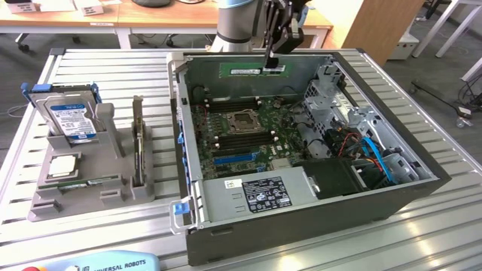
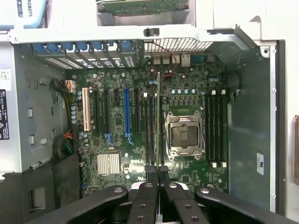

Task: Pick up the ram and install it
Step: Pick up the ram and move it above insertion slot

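My gripper [image 1: 272, 66] hangs over the far side of the open computer case [image 1: 301, 220], shut on the right end of the ram [image 1: 242, 70], a long green stick held level above the motherboard [image 1: 233, 141]. In the wrist view the ram [image 2: 158, 116] appears edge-on as a thin line running out from between my black fingertips [image 2: 148, 173], with the gripper [image 2: 158, 173] above the dark memory slots [image 2: 150, 130] beside the empty processor socket [image 2: 183, 135]. A second bank of slots [image 2: 215, 126] lies on the socket's other side.
On the exterior view's left, a grey holder [image 1: 45, 206] carries a hard drive [image 1: 71, 116], a square silver processor [image 1: 62, 165] and an upright dark expansion card [image 1: 137, 144]. Inside the case are a drive cage and blue cables [image 1: 376, 155]. A teach pendant [image 1: 98, 262] lies at the near table edge.
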Controlling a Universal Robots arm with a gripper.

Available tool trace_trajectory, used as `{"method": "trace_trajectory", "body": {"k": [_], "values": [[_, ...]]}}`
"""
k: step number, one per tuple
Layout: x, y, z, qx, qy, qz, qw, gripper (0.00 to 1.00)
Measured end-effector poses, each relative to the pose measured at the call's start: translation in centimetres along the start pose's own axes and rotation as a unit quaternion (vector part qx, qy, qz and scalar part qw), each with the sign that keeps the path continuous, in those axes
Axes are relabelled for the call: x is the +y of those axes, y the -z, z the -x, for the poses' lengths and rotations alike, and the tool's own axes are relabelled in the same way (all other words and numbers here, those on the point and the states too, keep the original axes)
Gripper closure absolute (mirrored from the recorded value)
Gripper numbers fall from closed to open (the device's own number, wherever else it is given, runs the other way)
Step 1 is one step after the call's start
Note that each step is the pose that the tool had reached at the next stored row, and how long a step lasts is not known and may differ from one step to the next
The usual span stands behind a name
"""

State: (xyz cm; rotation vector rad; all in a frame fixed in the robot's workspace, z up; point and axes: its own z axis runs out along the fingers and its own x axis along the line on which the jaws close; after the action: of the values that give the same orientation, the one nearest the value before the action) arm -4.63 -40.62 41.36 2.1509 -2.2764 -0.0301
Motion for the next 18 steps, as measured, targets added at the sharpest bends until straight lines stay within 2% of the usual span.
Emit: {"method": "trace_trajectory", "body": {"k": [13,18], "values": [[-0.03,-1.63,0.0,0.0,0.0,0.0,1.0,0.88],[-0.04,-1.92,0.0,0.0001,0.0,0.0,1.0,0.88]]}}
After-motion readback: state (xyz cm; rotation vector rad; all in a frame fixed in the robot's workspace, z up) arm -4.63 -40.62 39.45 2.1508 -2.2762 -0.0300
